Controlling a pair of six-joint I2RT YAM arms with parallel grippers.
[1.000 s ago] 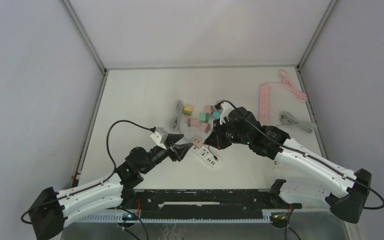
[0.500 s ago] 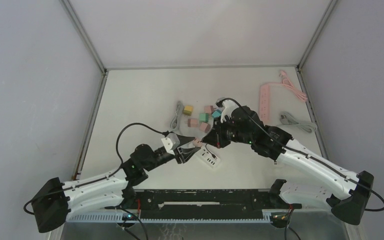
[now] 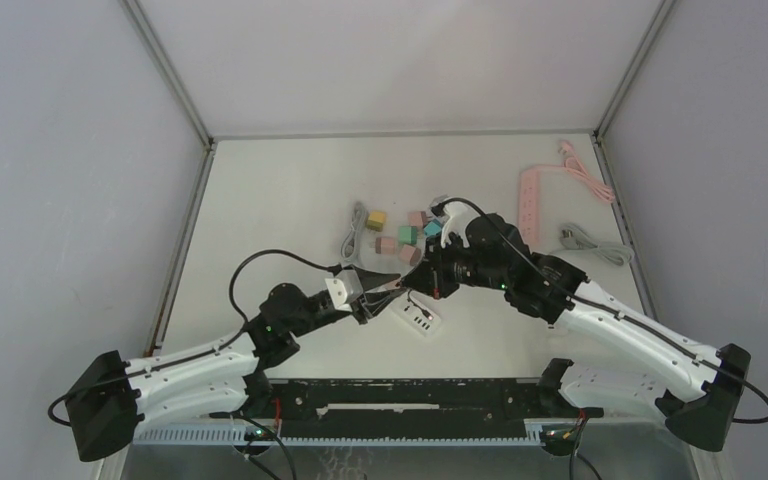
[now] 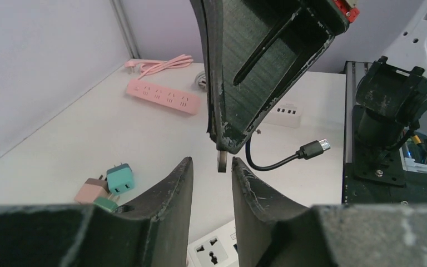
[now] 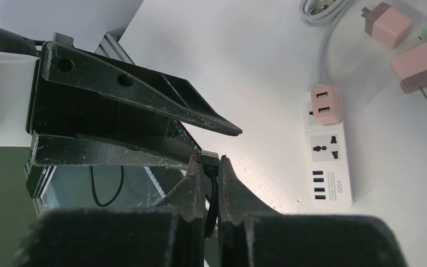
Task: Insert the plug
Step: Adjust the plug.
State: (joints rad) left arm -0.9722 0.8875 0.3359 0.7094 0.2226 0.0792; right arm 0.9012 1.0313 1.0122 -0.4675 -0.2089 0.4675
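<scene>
My right gripper (image 5: 209,160) is shut on a black USB plug (image 5: 210,157); its metal tip sticks out past the fingertips and its black cable hangs down between the fingers. In the left wrist view the plug tip (image 4: 222,161) sits between the tips of my open left gripper (image 4: 211,162), close to the right-hand finger, and the cable's other black USB end (image 4: 311,148) hangs free. Both grippers meet above the white power strip (image 3: 415,316), whose USB ports and universal socket show in the right wrist view (image 5: 326,161).
A pink adapter (image 5: 325,104) is plugged into the end of the white strip. Loose pink, teal and yellow plug adapters (image 3: 400,235) and a grey cable (image 3: 352,232) lie behind it. A pink power strip (image 3: 530,200) and a grey plug (image 3: 590,242) lie at the far right.
My left gripper has moved right and up to the right gripper, and its open fingers now straddle the plug tip. The right gripper has barely moved.
</scene>
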